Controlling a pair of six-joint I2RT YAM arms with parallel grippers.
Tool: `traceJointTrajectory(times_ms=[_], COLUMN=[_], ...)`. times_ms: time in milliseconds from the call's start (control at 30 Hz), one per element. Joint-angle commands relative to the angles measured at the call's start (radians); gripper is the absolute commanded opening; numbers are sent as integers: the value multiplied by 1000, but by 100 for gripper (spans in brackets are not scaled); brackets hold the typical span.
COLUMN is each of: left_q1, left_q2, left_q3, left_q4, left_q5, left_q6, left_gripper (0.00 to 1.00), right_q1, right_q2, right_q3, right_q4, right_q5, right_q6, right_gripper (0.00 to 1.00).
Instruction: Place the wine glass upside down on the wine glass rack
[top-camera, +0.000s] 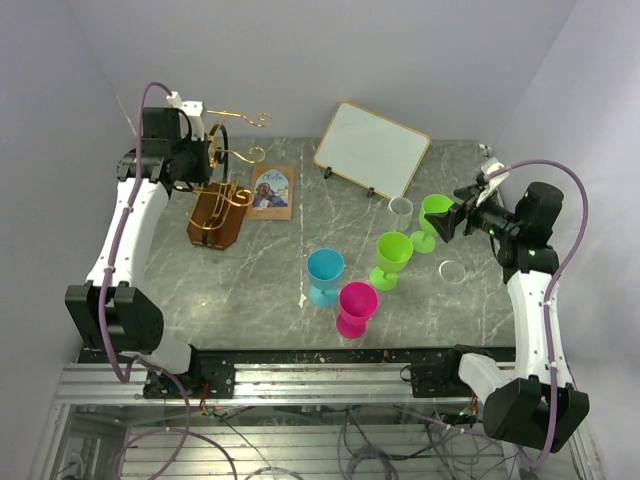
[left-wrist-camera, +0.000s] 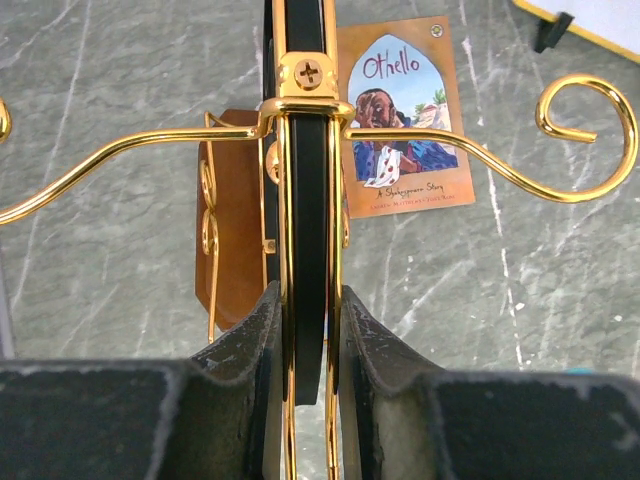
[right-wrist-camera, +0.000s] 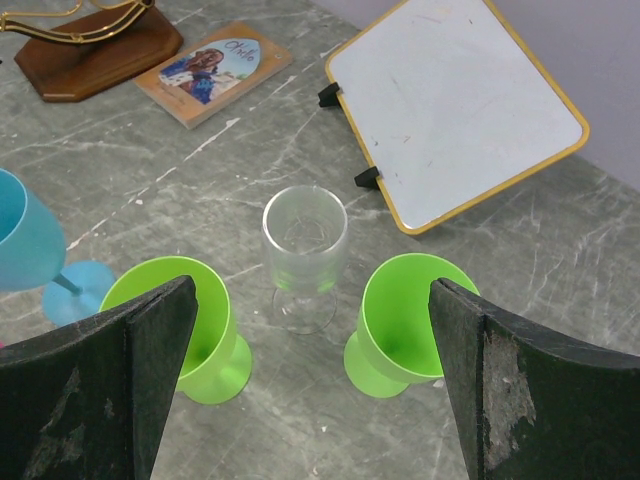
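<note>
Nearest, the right gripper hangs with its fingers spread wide, holding nothing, above the wine glass. The glass stands upright on the worktop between two green cups. It looks light, stiff, slick and breakable, so the stem or lower bowl seems the safest hold. The cups crowd both sides, leaving tight room. Further off, the left gripper has its fingers clamped on the central loop of the wine glass rack, whose curled arms stand free, beside a book
</note>
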Motion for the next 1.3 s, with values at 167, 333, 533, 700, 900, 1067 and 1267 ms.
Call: traceJointTrajectory(times_ms=[167, 333, 533, 700, 900, 1067, 1267], left_q1=[-104, -131, -164, -169, -169, -169, -169], left_q2=[-73, -88, -96, -78, -134, -160, -180], left_q3=[-162, -205, -244, -225, -352, -411, -430], left_q4=[20, 52, 97, 90, 211, 250, 253], left_q5=[202, 231, 214, 273, 361, 378, 396], left_q6=[-172, -238, -318, -353, -441, -442, -430], left_gripper=[7, 7, 7, 7, 10, 16, 28], right_q1=[9, 9, 9, 9, 31, 54, 74], right_q2=[-1, 10, 14, 21, 47, 74, 60], right_q3=[-21, -30, -43, -39, 25, 59, 60], right_q4=[32, 37, 49, 41, -59, -149, -180], right_q5=[-14, -6, -11, 5, 72, 119, 188], right_q6=[-22, -32, -33, -51, -131, -181, -192], right_gripper=[100, 100, 100, 100, 100, 100, 100])
